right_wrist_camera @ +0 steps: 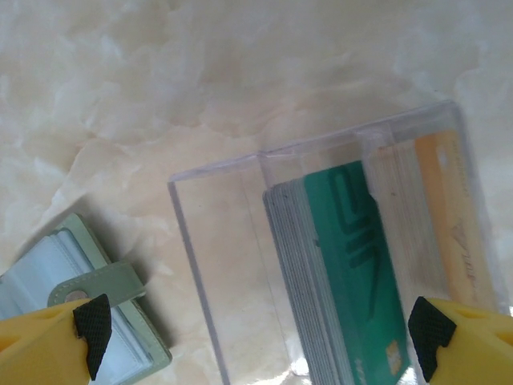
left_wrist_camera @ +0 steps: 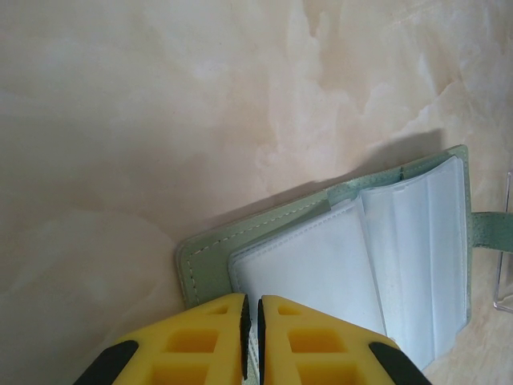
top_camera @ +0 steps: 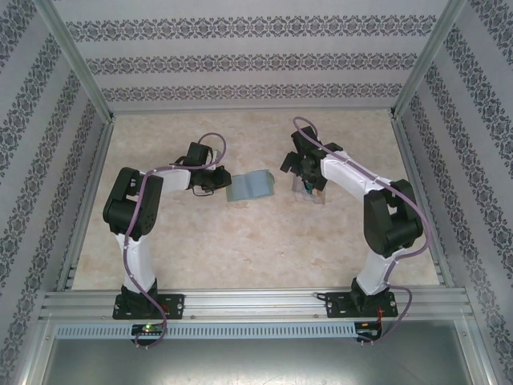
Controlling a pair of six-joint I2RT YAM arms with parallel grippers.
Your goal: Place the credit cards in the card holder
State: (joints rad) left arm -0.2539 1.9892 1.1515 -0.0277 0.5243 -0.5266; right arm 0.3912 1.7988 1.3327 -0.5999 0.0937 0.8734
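so the left gripper [left_wrist_camera: 251,337] is pinching, looks like, the left edge of the open card holder [left_wrist_camera: 321,265] mid-table; the right gripper [right_wrist_camera: 260,329] is hovering wide open and empty over the credit cards [right_wrist_camera: 353,257] sitting in the clear box [right_wrist_camera: 216,265].

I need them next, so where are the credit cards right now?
The credit cards are stacked inside the clear box, directly under the open right gripper, just right of the open card holder in the top view.
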